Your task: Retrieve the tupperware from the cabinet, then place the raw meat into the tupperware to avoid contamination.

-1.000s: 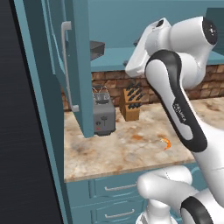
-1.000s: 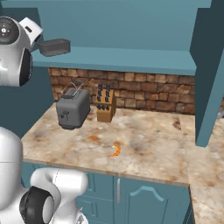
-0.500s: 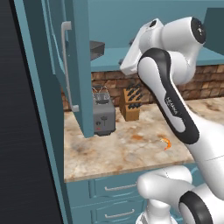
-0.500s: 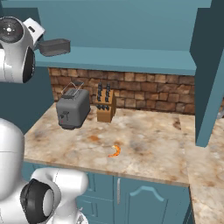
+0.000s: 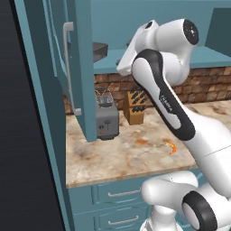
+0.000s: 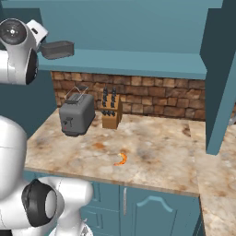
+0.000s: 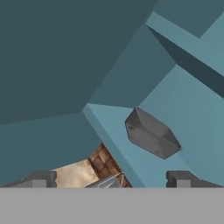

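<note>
The grey tupperware (image 5: 100, 50) sits on the bottom shelf of the open teal cabinet (image 5: 83, 67), at its left end (image 6: 57, 49). In the hand view the tupperware (image 7: 151, 133) lies just ahead and a little right of centre, apart from my gripper (image 7: 111, 179). The gripper stands open with nothing between its fingertips (image 7: 183, 178). My arm reaches up beside the shelf, the hand close to the tub. The raw meat (image 5: 171, 147), a small orange curved piece, lies on the counter below (image 6: 121, 159).
A grey toaster (image 6: 76, 116) and a wooden knife block (image 6: 110, 112) stand against the brick back wall. One open cabinet door with a silver handle (image 5: 67, 63) hangs at the left, another door (image 6: 221, 78) at the right. Teal drawers (image 5: 122, 194) run below the counter.
My hand has swung left along the shelf, closer to the tupperware. The tub, the meat and the gripper's opening are unchanged.
</note>
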Available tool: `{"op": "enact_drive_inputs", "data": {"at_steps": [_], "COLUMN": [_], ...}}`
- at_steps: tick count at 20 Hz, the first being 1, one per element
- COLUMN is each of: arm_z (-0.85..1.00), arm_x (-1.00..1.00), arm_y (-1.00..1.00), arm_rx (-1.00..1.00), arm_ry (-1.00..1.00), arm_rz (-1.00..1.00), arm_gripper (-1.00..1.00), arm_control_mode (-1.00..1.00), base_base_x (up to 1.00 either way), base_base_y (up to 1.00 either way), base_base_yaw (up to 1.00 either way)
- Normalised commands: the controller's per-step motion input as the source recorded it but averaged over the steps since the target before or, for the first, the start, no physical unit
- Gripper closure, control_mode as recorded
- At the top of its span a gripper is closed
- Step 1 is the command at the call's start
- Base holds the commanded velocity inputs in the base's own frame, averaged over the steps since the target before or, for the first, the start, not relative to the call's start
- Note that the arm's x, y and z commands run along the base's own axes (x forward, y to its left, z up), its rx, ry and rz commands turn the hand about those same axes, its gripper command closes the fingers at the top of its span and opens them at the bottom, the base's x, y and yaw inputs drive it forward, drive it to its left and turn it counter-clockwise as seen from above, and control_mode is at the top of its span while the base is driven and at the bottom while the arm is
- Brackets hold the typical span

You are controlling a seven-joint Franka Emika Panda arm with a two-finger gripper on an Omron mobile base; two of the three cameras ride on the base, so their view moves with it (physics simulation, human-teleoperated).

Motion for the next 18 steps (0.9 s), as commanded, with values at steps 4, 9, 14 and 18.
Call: {"op": "enact_drive_inputs", "data": {"at_steps": [4,9,14,18], "arm_z": [0.00,0.00,0.00,0.00], "arm_x": [0.23,0.19,0.17,0.20], "arm_y": [0.11,0.04,0.00,0.03], "arm_rx": [0.00,-0.01,-0.01,0.00], "arm_ry": [0.01,0.04,0.05,0.04], "arm_rz": [-0.02,-0.03,-0.04,-0.04], "arm_gripper": [-1.00,-1.00,-1.00,-1.00], "arm_control_mode": [-1.00,-1.00,-1.00,-1.00], "base_base_x": [0.00,0.00,0.00,0.00], "base_base_y": [0.00,0.00,0.00,0.00], "base_base_yaw": [0.00,0.00,0.00,0.00]}}
